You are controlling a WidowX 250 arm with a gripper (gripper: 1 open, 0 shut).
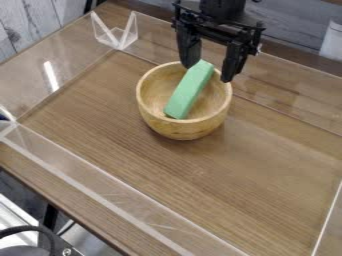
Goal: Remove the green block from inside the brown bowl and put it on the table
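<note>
The brown bowl (183, 118) sits a little behind the middle of the table (134, 160). Inside it the mint-green block (190, 90) leans tilted, its upper end resting on the bowl's far rim. My gripper (213, 66) hangs over the far rim of the bowl with its black fingers (189, 55) spread open on either side of the block's upper end. Nothing is gripped between them.
Low clear acrylic walls (80, 170) edge the table on all sides. A folded clear piece (115, 32) stands at the back left corner. Bare wood lies in front of and to the left of the bowl.
</note>
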